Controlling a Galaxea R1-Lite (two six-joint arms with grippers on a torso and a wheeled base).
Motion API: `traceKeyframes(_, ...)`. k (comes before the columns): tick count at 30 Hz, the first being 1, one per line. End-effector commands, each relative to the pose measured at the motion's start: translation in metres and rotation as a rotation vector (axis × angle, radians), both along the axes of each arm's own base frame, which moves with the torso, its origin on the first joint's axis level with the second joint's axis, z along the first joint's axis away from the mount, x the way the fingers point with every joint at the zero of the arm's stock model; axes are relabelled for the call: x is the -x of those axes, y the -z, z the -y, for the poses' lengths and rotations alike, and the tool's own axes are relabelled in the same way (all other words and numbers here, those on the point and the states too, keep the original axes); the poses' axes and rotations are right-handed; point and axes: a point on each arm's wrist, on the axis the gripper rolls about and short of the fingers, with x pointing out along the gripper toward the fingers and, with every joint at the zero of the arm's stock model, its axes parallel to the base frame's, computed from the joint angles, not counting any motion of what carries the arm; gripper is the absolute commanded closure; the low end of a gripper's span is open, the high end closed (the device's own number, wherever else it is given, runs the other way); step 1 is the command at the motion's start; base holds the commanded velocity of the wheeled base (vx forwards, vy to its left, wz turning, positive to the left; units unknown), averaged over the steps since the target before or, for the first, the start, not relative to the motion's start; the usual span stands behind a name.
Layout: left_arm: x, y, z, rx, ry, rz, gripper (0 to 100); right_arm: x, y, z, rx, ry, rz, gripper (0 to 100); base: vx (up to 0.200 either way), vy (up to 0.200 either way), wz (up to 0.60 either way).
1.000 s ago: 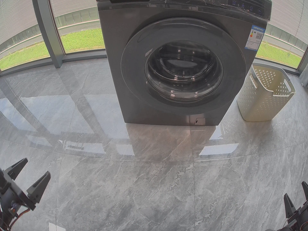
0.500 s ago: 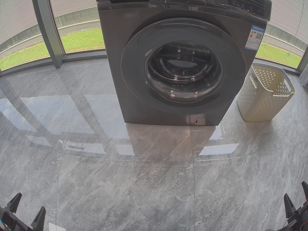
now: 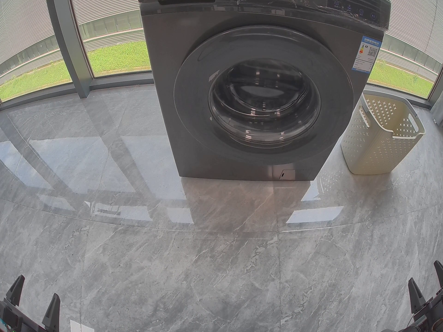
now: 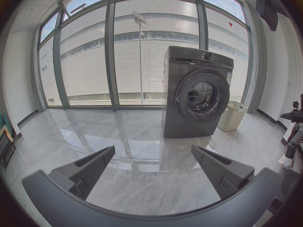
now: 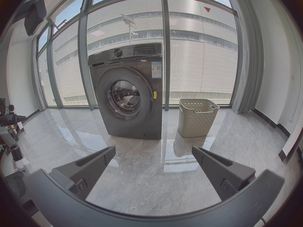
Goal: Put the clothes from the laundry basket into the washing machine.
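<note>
A grey front-loading washing machine (image 3: 263, 84) stands ahead with its round door shut; it also shows as the washing machine (image 4: 197, 93) and washing machine (image 5: 127, 93) in the wrist views. A cream perforated laundry basket (image 3: 382, 132) sits on the floor to its right, basket (image 4: 232, 115), basket (image 5: 197, 117); no clothes are visible inside it. My left gripper (image 3: 33, 296) is low at the near left, open and holding nothing, left gripper (image 4: 153, 150). My right gripper (image 3: 427, 280) is low at the near right, open and holding nothing, right gripper (image 5: 153, 151).
Glossy grey marble floor (image 3: 221, 254) stretches between me and the machine. Tall windows (image 3: 115, 28) with dark frames stand behind. A curtain (image 5: 249, 48) hangs by the right wall.
My left gripper has dropped lower toward the near left corner of the head view. The right gripper, machine and basket have not moved.
</note>
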Motion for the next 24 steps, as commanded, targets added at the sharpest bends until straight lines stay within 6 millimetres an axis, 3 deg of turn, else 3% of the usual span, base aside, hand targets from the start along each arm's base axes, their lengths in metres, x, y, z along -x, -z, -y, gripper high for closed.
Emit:
traceKeyframes(1, 0.0, 0.005, 0.0, 0.001, -0.005, -0.004, 0, 0.0, 0.005, 0.0, 0.0, -0.001, -0.002, 0, 0.0, -0.2, 0.0)
traceKeyframes(17, 0.0, 0.005, 0.0, -0.001, -0.004, -0.002, 0, 0.0, 0.003, 0.0, -0.008, 0.001, 0.009, 0, 0.0, -0.2, 0.0)
traceKeyframes(19, 0.0, 0.005, 0.0, -0.001, -0.004, -0.002, 0, 0.003, -0.009, 0.0, -0.003, -0.009, 0.073, 0, 0.0, -0.1, 0.0)
traceKeyframes(21, 0.0, 0.005, 0.0, -0.001, -0.004, -0.002, 0, 0.013, -0.042, 0.0, -0.005, -0.043, 0.187, 0, 0.0, 0.0, 0.0)
traceKeyframes(22, 0.0, 0.005, 0.0, -0.001, -0.004, -0.002, 0, 0.013, -0.044, 0.0, -0.007, -0.048, 0.185, 0, 0.0, 0.0, 0.0)
traceKeyframes(24, 0.0, 0.005, 0.0, -0.001, -0.004, -0.002, 0, -0.008, -0.056, -0.002, -0.07, -0.159, 0.003, 0, 0.0, 0.0, 0.0)
